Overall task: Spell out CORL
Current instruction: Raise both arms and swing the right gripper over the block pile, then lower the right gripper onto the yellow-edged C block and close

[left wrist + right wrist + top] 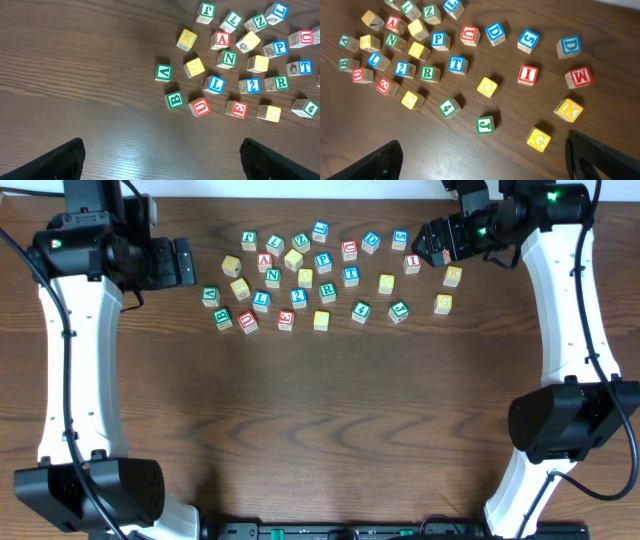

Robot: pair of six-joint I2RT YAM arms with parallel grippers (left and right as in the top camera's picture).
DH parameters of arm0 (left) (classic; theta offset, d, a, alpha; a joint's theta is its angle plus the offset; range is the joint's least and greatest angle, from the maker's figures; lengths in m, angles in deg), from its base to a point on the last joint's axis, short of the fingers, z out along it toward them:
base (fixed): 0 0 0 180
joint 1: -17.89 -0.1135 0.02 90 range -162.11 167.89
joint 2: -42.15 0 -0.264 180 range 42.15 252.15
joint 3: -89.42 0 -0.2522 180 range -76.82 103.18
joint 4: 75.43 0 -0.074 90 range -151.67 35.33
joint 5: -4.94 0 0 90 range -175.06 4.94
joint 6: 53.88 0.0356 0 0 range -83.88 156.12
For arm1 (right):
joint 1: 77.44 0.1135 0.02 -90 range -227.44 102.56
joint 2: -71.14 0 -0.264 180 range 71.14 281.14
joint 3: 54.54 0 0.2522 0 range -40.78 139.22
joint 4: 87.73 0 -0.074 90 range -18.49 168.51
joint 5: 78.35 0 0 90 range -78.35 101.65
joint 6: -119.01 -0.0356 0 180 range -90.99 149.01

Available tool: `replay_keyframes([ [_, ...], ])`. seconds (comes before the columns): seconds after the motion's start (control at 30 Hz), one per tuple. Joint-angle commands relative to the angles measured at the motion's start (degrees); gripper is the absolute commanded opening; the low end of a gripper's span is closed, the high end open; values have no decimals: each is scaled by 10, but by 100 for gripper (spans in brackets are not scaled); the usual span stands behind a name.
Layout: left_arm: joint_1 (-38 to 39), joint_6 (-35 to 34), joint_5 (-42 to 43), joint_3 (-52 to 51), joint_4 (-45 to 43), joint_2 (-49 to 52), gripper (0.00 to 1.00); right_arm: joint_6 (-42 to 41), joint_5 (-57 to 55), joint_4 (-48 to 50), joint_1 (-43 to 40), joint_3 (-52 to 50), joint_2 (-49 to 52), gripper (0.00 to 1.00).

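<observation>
1. The left claw (161, 162) hovers spread wide and empty at one end of the scattered wooden letter cubes (305, 277), probably to cover that side.
2. The right claw (485, 160) is likewise spread and empty over the other end.
3. The green-lettered R cube (427, 73) and blue-lettered L cube (215, 84) lie loose mid-cluster; C and O are uncertain.
4. No word has begun; the dark wooden table (320, 430) nearer the robot likely awaits it.

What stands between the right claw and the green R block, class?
The blue T block sits beside the green R block on the side facing the right claw, and the red I block lies nearer the claw on roughly that line. Nothing lies on R, so descending from above looks clear.
</observation>
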Motion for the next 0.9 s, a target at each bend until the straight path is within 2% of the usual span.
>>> replay_keyframes([
  [0.0,2,4,3,15,2,1,98,7,18,12,-2,14,-2,99],
  [0.1,2,4,3,15,2,1,98,-11,16,22,6,14,3,94],
  [0.23,2,4,3,15,2,1,98,-120,-18,42,22,13,17,86],
  [0.4,2,4,3,15,2,1,98,-190,-72,84,79,13,48,83],
  [0.63,2,4,3,15,2,1,98,-229,-163,124,169,13,76,79],
  [0.87,2,4,3,15,2,1,98,-234,-183,133,211,13,112,74],
])
